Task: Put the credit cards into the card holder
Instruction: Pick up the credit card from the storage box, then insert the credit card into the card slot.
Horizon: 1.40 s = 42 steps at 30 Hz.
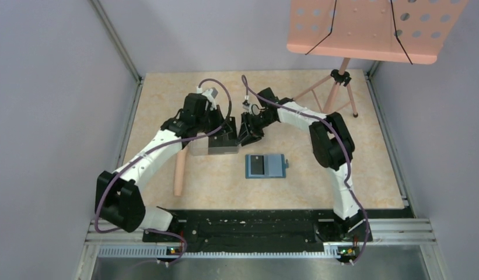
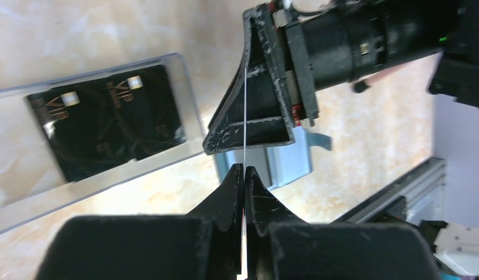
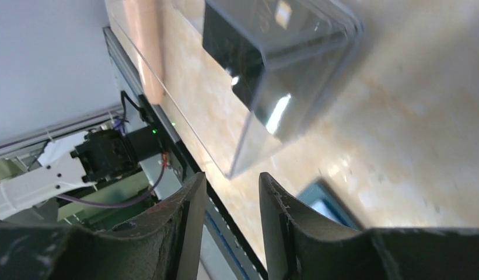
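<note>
**Card pinched in the left end effector, wallet open close by**

The thin card shows only as a pale edge-on line in the left wrist view, so its face cannot be read there. The left end effector's fingers are pressed tight together on its lower end. The line runs up to the right end effector, whose fingers stand partly apart with a clear gap between them. Whether either finger touches the card cannot be told.

The wallet lies open and flat on the tabletop, just on the near side of both end effectors. One black card sits on its left half; whether it is tucked in or merely lying there is too small to tell.

Beside the left end effector sits a clear plastic box. It holds two black cards side by side, lettering up.

A pinkish rod lies on the tabletop left of the box. A pink perforated stand on a tripod rises at the far right.
</note>
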{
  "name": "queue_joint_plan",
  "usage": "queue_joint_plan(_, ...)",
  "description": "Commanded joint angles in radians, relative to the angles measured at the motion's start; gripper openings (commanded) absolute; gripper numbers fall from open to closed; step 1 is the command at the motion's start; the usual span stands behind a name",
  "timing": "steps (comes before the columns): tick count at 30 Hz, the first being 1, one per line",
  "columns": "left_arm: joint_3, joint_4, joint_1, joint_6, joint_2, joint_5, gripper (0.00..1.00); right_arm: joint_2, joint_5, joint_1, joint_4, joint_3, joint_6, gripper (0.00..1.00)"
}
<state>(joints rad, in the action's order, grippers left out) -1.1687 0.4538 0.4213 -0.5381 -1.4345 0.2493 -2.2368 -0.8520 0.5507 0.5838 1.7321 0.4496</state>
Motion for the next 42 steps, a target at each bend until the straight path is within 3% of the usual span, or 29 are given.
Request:
queue_joint_plan(1, 0.133, -0.409, 0.003, -0.068, 0.105, 0.146, 0.0, 0.2, 0.057, -0.041, -0.115, -0.147, 0.019, 0.4)
queue_joint_plan(4, 0.151, -0.503, 0.009, -0.086, 0.084, 0.264, 0.0, 0.297, 0.088, -0.086, -0.147, -0.294, 0.015, 0.41)
queue_joint_plan(8, 0.119, -0.507, 0.063, -0.082, -0.031, 0.375, 0.0, 0.403, 0.108, -0.152, -0.148, -0.453, -0.017, 0.41)
queue_joint_plan(16, 0.078, -0.522, 0.204, -0.158, -0.208, 0.27, 0.0, 0.524, 0.145, -0.211, -0.105, -0.65, -0.079, 0.4)
queue_joint_plan(25, 0.13, -0.587, 0.236, -0.203, -0.307, 0.223, 0.0, 0.534, 0.217, -0.212, -0.055, -0.711, -0.122, 0.34)
queue_joint_plan(31, 0.166, -0.537, 0.238, -0.203, -0.287, 0.143, 0.0, 0.538, 0.279, -0.212, -0.032, -0.722, -0.126, 0.33)
queue_joint_plan(42, 0.204, -0.519, 0.235, -0.227, -0.296, 0.134, 0.0, 0.561, 0.336, -0.224, -0.021, -0.756, -0.099, 0.28)
